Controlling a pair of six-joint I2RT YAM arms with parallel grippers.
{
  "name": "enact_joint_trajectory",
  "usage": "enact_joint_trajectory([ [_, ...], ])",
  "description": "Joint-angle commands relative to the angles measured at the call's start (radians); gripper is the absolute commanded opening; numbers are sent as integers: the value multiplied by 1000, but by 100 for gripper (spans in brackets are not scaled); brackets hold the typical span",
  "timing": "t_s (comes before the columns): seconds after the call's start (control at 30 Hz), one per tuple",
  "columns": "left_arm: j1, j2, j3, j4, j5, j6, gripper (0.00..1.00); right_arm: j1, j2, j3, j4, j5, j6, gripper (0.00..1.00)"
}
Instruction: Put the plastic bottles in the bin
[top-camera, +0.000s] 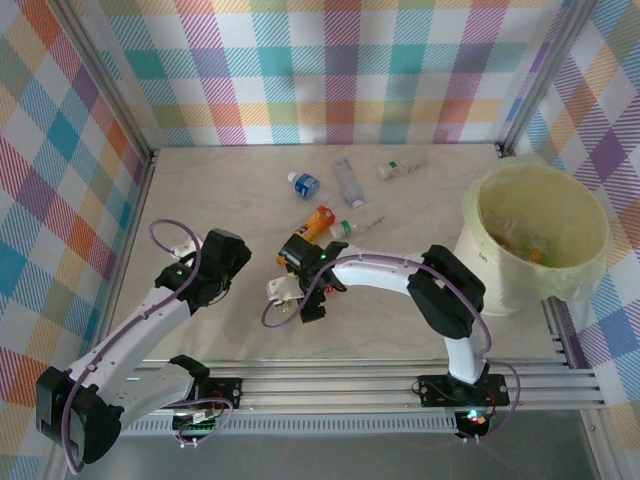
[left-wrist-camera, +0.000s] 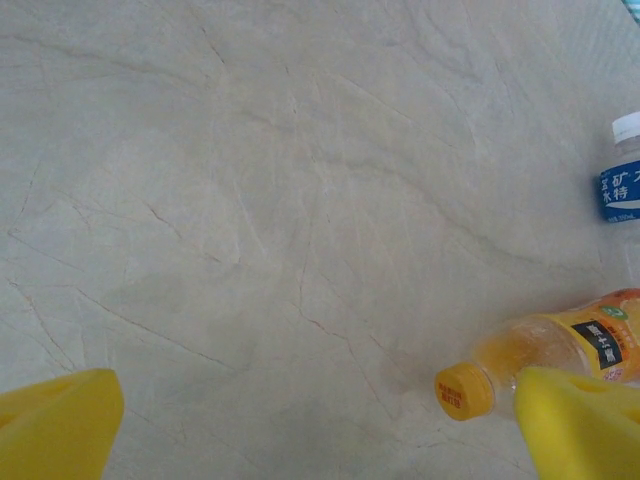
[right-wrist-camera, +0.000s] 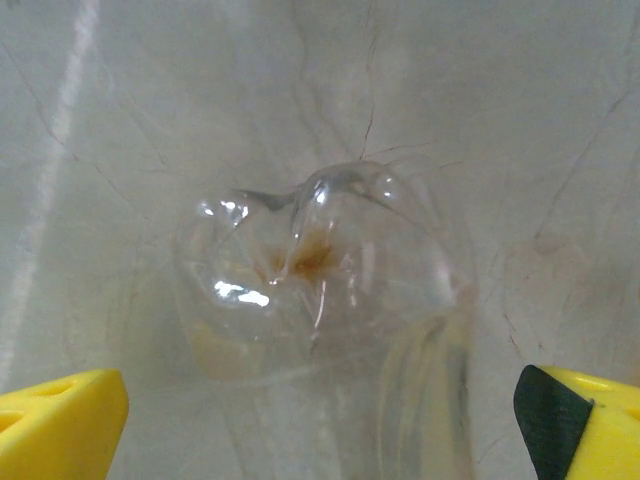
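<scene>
Both grippers wide open, bottles close by

Our right gripper (right-wrist-camera: 320, 425) has its jaws spread either side of a clear bottle (right-wrist-camera: 320, 270). Our left gripper (left-wrist-camera: 320, 420) is spread too, with an orange-capped bottle (left-wrist-camera: 545, 360) just by its right jaw. The bin (top-camera: 478, 215) sits well off to the right gripper's right.

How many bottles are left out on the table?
6: blue-label bottle, clear bottle and pale bottle toward the far wall; orange bottle and green-cap bottle mid-table by the right gripper, which may hide others; another clear bottle between that gripper's jaws.
</scene>
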Motion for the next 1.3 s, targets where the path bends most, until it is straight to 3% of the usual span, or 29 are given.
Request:
enact_joint_trajectory([
  [0.0,9,-33,-27,-37,-18,-23,100,15,34,30,-37,44,-105,96],
  [0.17,9,-70,-50,-37,-27,-29,100,19,72,27,-2,84,-136,83],
  [0.43,10,-90,-79,-19,-22,-46,100,23,89,67,-20,117,-117,70],
  [0.63,11,-90,-50,-9,-25,-6,100,24,14,65,-21,108,-53,56],
  [0.8,12,-112,6,4,-27,91,100,23,-160,-65,120,117,-38,51],
  [0.97,12,-113,14,118,86,186,100,24,-323,-133,202,126,95,49],
  [1.27,11,-62,9,445,452,344,100,8,-631,-276,386,231,415,44],
])
